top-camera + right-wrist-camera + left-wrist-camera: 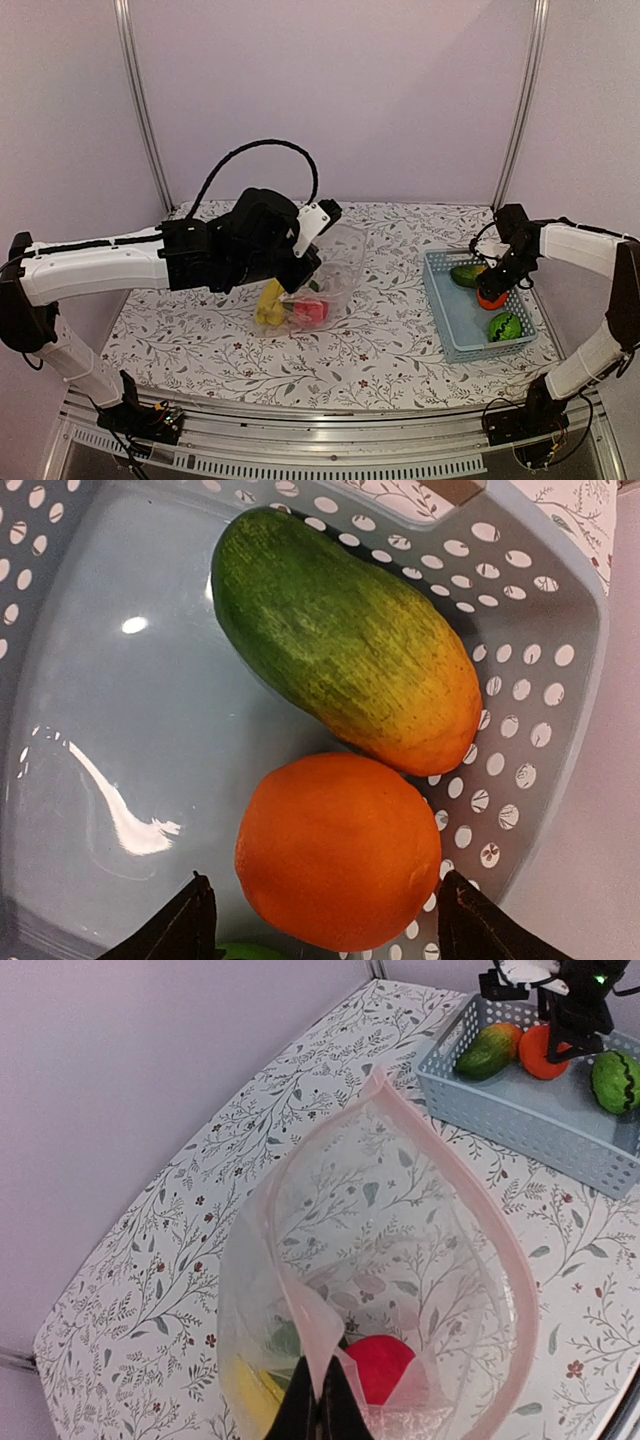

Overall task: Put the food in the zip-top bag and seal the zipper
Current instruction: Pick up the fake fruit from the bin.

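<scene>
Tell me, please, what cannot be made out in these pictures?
Left gripper: hidden under the left arm in the top view; cut by the bottom edge in the left wrist view.
Right gripper: astride the orange; contact unclear in either view.
Striped ball: a sliver at the right wrist view's bottom edge.
Green piece and bananas: blurred by the bag's plastic, left wrist view.

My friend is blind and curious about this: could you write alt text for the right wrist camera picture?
An orange sits between the robot's open jaws, inside a light blue basket. A green-orange mango lies right beside it, farther from the camera.
</scene>
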